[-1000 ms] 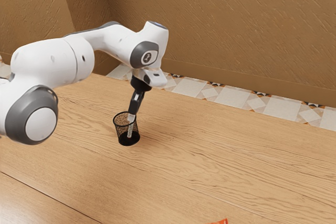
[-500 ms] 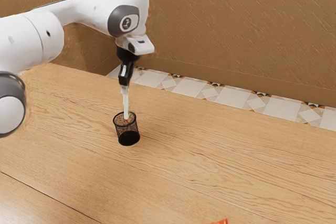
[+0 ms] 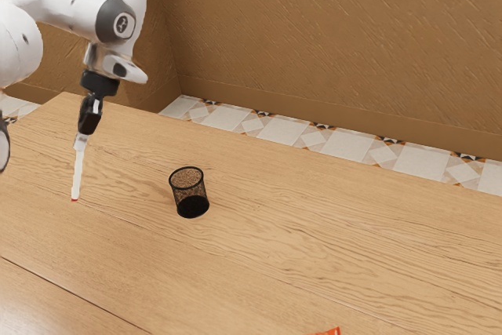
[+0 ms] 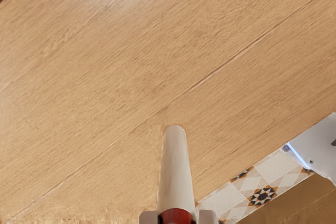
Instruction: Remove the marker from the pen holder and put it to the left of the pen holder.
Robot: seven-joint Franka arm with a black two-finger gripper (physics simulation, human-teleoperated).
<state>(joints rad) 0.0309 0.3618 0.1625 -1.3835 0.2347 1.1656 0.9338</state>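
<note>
Gripper point(image 3: 81, 140) clamped on the marker point(image 3: 77, 174), fingers point(image 4: 206, 216) at both sides by its red band, marker pointing down, slightly tilted, well apart from the upright holder point(image 3: 190, 195), toward the exterior view's left, contact with the table point(image 3: 290, 225) unclear.

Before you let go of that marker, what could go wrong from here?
My jaws are closed on the upper end of the nearly upright marker, so if they open now it could topple and roll. I can't tell whether its red-tipped lower end touches the table; pushing down too hard might make it slip in my grip. If it rolls toward the pen holder, it might bump it.
</note>
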